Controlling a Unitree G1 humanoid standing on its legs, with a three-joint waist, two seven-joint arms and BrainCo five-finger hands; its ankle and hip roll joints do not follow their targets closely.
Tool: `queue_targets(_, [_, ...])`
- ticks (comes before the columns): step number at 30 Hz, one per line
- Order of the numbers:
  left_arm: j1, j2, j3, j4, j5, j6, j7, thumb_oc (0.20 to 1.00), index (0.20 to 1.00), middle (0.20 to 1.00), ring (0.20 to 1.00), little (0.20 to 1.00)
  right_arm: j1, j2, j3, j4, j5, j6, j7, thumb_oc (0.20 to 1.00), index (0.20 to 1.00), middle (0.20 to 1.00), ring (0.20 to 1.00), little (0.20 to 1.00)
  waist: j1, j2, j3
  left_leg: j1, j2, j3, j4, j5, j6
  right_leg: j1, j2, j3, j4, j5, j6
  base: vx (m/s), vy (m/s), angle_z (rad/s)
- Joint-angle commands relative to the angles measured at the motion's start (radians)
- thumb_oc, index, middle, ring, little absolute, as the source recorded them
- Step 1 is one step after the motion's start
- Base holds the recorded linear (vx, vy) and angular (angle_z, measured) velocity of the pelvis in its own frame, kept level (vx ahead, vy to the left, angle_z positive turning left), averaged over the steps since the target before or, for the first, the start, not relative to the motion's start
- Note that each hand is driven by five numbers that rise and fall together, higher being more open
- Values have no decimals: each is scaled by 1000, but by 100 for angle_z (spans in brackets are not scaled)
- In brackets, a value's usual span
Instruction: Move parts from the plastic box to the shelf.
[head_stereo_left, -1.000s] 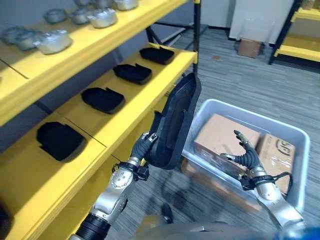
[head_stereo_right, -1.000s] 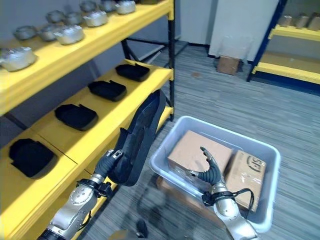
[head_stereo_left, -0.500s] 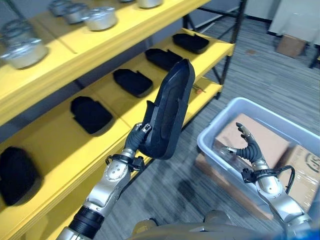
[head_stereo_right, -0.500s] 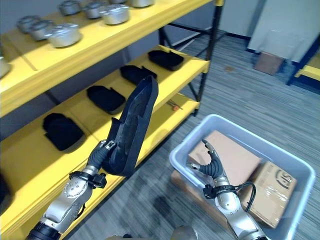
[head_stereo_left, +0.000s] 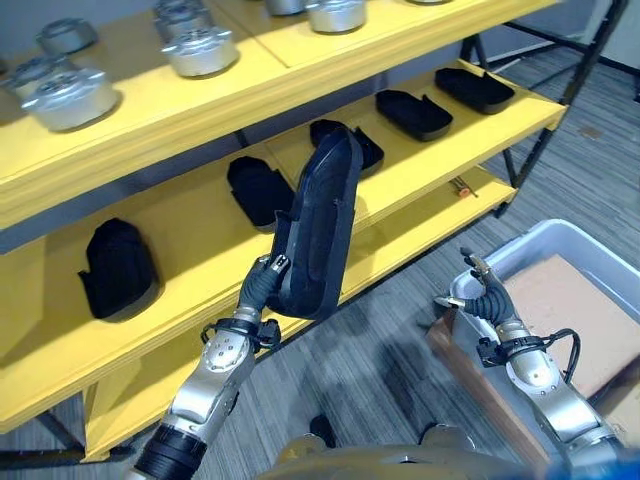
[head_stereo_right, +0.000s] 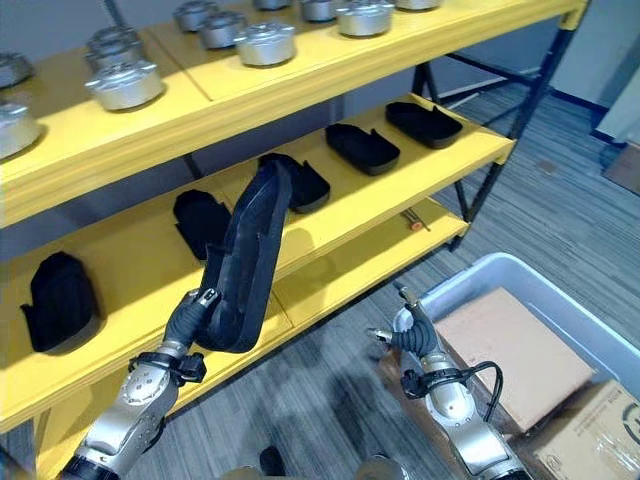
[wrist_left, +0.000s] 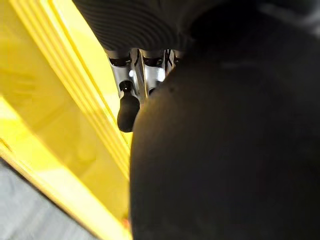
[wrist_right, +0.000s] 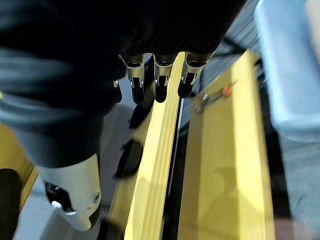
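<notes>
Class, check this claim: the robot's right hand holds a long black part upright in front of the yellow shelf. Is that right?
Not quite. The left hand holds the long black part upright before the yellow shelf, as the left eye view shows. The right hand holds nothing.

Yellow shelf (head_stereo_left: 420, 170) with black parts (head_stereo_left: 118, 268); silver parts (head_stereo_left: 70, 97) on the tier above

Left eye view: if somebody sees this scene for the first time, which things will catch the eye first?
First comes the long black part, held upright in the left hand in front of the yellow shelf. Next are the other black parts lying in a row on the middle level, with silver metal parts on the level above. The right hand hovers open beside the grey plastic box.
</notes>
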Motion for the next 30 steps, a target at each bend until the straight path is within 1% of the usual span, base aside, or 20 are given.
queue_targets(1, [-18,48,91,-80,24,-62,-21,200,200,200,200,200,-34,17,2,-77,12,-32,26,1000,1000,1000,1000,1000,23,-59,-6,34,53,4,52,-45,-50,93,13,-15,-144,91,46,-60,154,27])
queue_targets(2, [-15,48,93,-81,24,-60,-21,200,200,200,200,200,-34,17,2,-79,12,-31,30,1000,1000,1000,1000,1000,25,-60,-6,33,52,2,52,-45,-49,93,12,-16,-144,92,47,-77,171,28])
queue_targets(5, [10,52,101,-82,32,-71,-25,200,200,200,200,200,-49,17,14,-82,21,-32,41,1000,1000,1000,1000,1000,58,-66,9,22,36,-7,41,-44,-41,90,-3,-40,-153,108,66,-90,176,25])
queue_targets(9, [19,54,105,-83,37,-83,-18,200,200,200,200,200,-61,19,21,-85,16,-38,51,1000,1000,1000,1000,1000,74,-68,17,15,27,-9,34,-41,-35,89,-14,-55,-164,123,79,-76,130,26])
queue_targets(11, [26,58,113,-85,35,-90,-26,200,200,200,200,200,-72,18,28,-93,13,-41,55,1000,1000,1000,1000,1000,92,-69,22,7,14,-12,24,-37,-29,87,-26,-70,-171,137,91,-103,158,12])
queue_targets(15, [23,62,114,-75,46,-95,-41,200,200,200,200,200,-91,22,37,-98,22,-30,52,1000,1000,1000,1000,1000,114,-67,24,2,-3,-9,11,-33,-20,90,-53,-95,-174,163,103,-85,172,17])
queue_targets(17, [18,63,114,-66,50,-95,-55,200,200,200,200,200,-105,27,37,-99,26,-24,48,1000,1000,1000,1000,1000,128,-66,21,4,-24,-7,-5,-31,-12,97,-68,-117,-175,186,113,-89,228,22])
queue_targets(18, [14,62,114,-64,47,-86,-62,200,200,200,200,200,-111,32,38,-103,21,-17,46,1000,1000,1000,1000,1000,135,-65,19,7,-39,-3,-12,-35,-5,95,-81,-133,-172,212,122,-72,185,19])
queue_targets(19, [14,61,113,-62,49,-84,-65,200,200,200,200,200,-113,33,39,-105,20,-14,45,1000,1000,1000,1000,1000,138,-65,19,7,-43,-1,-13,-38,-2,93,-85,-140,-170,221,125,-66,169,19])
queue_targets(21, [11,59,113,-58,58,-86,-77,200,200,200,200,200,-123,41,45,-107,10,-6,39,1000,1000,1000,1000,1000,149,-63,20,16,-56,17,-17,-50,7,79,-111,-186,-152,259,135,-68,154,20])
queue_targets(22, [8,56,116,-58,64,-83,-86,200,200,200,200,200,-132,45,47,-112,4,3,38,1000,1000,1000,1000,1000,158,-59,21,19,-61,29,-19,-54,12,79,-123,-219,-137,263,139,-73,167,21])
queue_targets(23, [2,54,114,-57,66,-79,-88,200,200,200,200,200,-138,47,51,-114,5,12,35,1000,1000,1000,1000,1000,160,-55,20,17,-65,28,-20,-55,17,76,-124,-223,-116,257,139,-62,149,18])
queue_targets(24, [-5,53,112,-56,66,-73,-87,200,200,200,200,200,-141,48,53,-115,7,17,33,1000,1000,1000,1000,1000,158,-53,19,15,-70,25,-20,-56,23,74,-113,-217,-99,245,134,-33,94,9])
queue_targets(25, [-13,55,108,-52,69,-69,-81,200,200,200,200,200,-141,47,55,-116,11,18,34,1000,1000,1000,1000,1000,150,-54,19,11,-75,15,-20,-59,30,64,-86,-191,-81,215,124,-4,52,4])
queue_targets(26, [-22,59,102,-47,69,-67,-74,200,200,200,200,200,-136,43,53,-120,13,15,39,1000,1000,1000,1000,1000,138,-59,20,7,-82,-1,-20,-64,35,52,-41,-149,-71,181,111,26,21,7])
queue_targets(27, [-25,61,100,-45,68,-65,-71,200,200,200,200,200,-130,41,50,-122,15,11,44,1000,1000,1000,1000,1000,129,-63,21,5,-87,-13,-19,-65,38,47,-12,-121,-70,167,106,78,-14,8])
queue_targets(28, [-20,60,97,-43,68,-65,-72,200,200,200,200,200,-114,33,42,-125,19,2,49,1000,1000,1000,1000,1000,118,-74,20,6,-97,-30,-19,-64,36,45,41,-79,-83,153,96,92,-17,14])
queue_targets(29, [-15,59,96,-43,68,-67,-73,200,200,200,200,200,-106,29,36,-123,23,-6,53,1000,1000,1000,1000,1000,111,-80,21,5,-104,-40,-18,-64,34,45,68,-57,-98,152,91,122,-40,21])
queue_targets(30, [-9,57,90,-44,67,-71,-69,200,200,200,200,200,-95,24,28,-118,27,-19,61,1000,1000,1000,1000,1000,104,-88,20,5,-112,-51,-16,-63,27,58,112,-34,-141,142,74,128,-50,16])
